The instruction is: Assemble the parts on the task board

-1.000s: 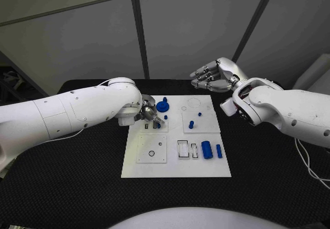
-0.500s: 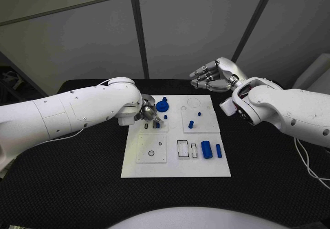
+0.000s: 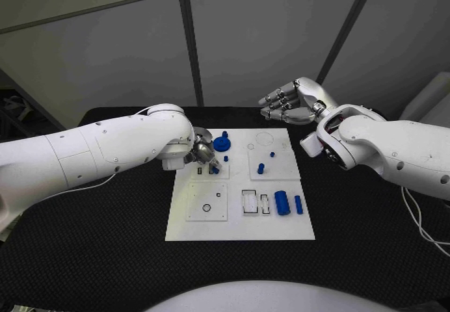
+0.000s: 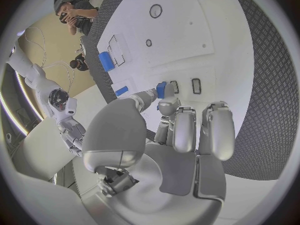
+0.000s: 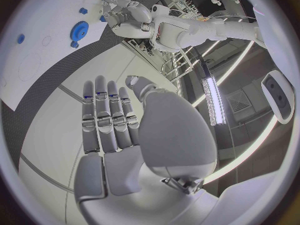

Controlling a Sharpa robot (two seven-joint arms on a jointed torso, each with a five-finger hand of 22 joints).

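No text, label, brand, number or sign can be read on the white rectangular task board (image 3: 241,227) or elsewhere.

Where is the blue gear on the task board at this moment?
In the head view the blue gear lies near the far left corner of the task board, just beside the left hand.

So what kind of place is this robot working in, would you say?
Probably a robotics lab or test cell. A white task board with small blue parts lies on a black table before plain grey wall panels, and the left robot hand holds a part over it while the right robot hand waits open.
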